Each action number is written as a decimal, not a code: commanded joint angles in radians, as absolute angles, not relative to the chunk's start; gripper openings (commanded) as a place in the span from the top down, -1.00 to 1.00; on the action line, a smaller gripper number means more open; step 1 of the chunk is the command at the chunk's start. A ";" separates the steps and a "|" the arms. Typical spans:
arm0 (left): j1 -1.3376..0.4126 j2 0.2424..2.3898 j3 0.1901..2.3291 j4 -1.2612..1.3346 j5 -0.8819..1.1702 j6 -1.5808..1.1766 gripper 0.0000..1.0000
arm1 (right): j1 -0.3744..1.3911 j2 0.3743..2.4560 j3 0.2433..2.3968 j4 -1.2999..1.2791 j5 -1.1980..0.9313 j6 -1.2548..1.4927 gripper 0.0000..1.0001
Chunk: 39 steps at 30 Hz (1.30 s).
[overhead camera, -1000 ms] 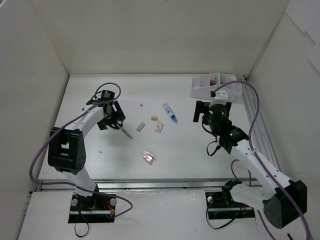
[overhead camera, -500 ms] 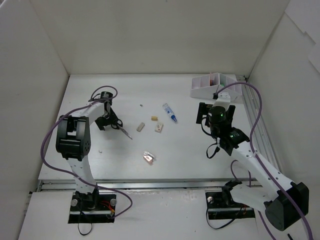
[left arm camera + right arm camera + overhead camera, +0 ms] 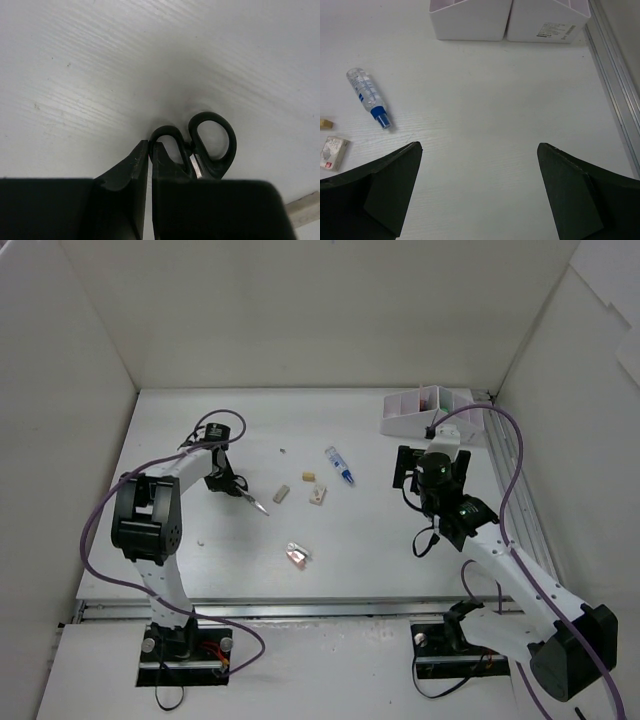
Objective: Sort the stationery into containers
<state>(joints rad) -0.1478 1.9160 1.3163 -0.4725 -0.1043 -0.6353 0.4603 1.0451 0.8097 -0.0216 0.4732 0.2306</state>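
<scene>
Overhead, the white organiser [image 3: 430, 412] stands at the far right corner of the table [image 3: 380, 540], and every loose piece lies to its left and nearer the arm bases. The blue-tipped tube [image 3: 339, 465] is the closest to it. A beige eraser [image 3: 309, 477] and a white eraser [image 3: 318, 495] lie just beyond the tube. The black-handled scissors [image 3: 250, 502] are well apart from the organiser, far over to its left. The left gripper [image 3: 222, 480] is down at their handle end, though this view is too small to show its jaws. The right gripper [image 3: 430, 462] hovers just on the near side of the organiser with its black fingers spread wide.

From the left wrist, the left gripper [image 3: 150, 144] is closed. Its two fingers [image 3: 125, 175] meet with only a thin slit between them, and the rim of a scissor handle is caught at the tips. The scissors [image 3: 212, 140] lie flat on the table with one handle loop running between the fingertips and the other beside one finger. The nearer loop is pinched between the fingertips. The scissors are clamped by that loop.

From the right wrist, the right gripper [image 3: 477, 147] is spread as wide as it goes and holds nothing, with bare table between its fingers [image 3: 395, 185]. The organiser [image 3: 470, 20] stands straight ahead at the top of the view, two of its white fronts showing. The tube [image 3: 367, 95] lies near and to the organiser's left, its blue tip pointing away from it. The white eraser [image 3: 332, 152] and the beige eraser [image 3: 325, 123] lie farther out the same way.
</scene>
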 commanded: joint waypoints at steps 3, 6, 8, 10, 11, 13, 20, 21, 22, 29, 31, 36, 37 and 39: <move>-0.184 1.677 1.256 -0.296 -0.069 -0.459 1.00 | 0.476 1.009 0.827 0.037 0.312 0.167 -0.96; -0.219 1.542 1.183 -0.183 0.024 -0.375 1.00 | 0.488 0.988 0.807 0.086 0.186 0.135 -0.96; -0.248 1.441 1.117 -0.091 0.098 -0.315 1.00 | 0.503 0.971 0.793 0.144 0.074 0.130 -0.96; -0.271 1.358 1.085 -0.042 0.155 -0.258 1.00 | 0.517 0.960 0.767 0.229 0.008 0.124 -0.96; -0.302 1.341 1.068 -0.017 0.204 -0.238 1.00 | 0.525 0.960 0.762 0.257 -0.108 0.118 -0.96; -0.333 1.298 1.062 -0.008 0.245 -0.200 1.00 | 0.534 0.977 0.756 0.335 -0.194 0.109 -0.96; -0.509 1.270 1.094 -0.028 0.260 -0.109 1.00 | 0.592 1.107 0.822 0.466 -0.376 0.153 -0.96; -0.546 1.272 1.097 -0.029 0.244 -0.106 1.00 | 0.597 1.139 0.834 0.482 -0.374 0.169 -0.96; -0.561 1.278 1.103 -0.034 0.224 -0.106 1.00 | 0.607 1.156 0.842 0.511 -0.377 0.182 -0.96; -0.667 1.315 1.137 -0.028 0.091 -0.103 1.00 | 0.658 1.310 0.920 0.512 -0.324 0.258 -0.90; -0.692 1.319 1.141 -0.028 0.078 -0.101 1.00 | 0.666 1.333 0.933 0.506 -0.311 0.267 -0.55; -0.710 1.315 1.141 -0.009 0.025 -0.095 1.00 | 0.669 1.348 0.954 0.463 -0.307 0.275 0.16; -0.710 1.312 1.141 -0.008 0.023 -0.092 1.00 | 0.669 1.350 0.956 0.457 -0.316 0.273 0.24; -0.719 1.313 1.141 0.028 0.023 -0.089 1.00 | 0.672 1.354 0.963 0.456 -0.347 0.272 0.48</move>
<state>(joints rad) -0.7086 1.3369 1.0729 -0.0769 0.0547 -0.1062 0.6640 1.3579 0.8955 0.3992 -0.3218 0.2626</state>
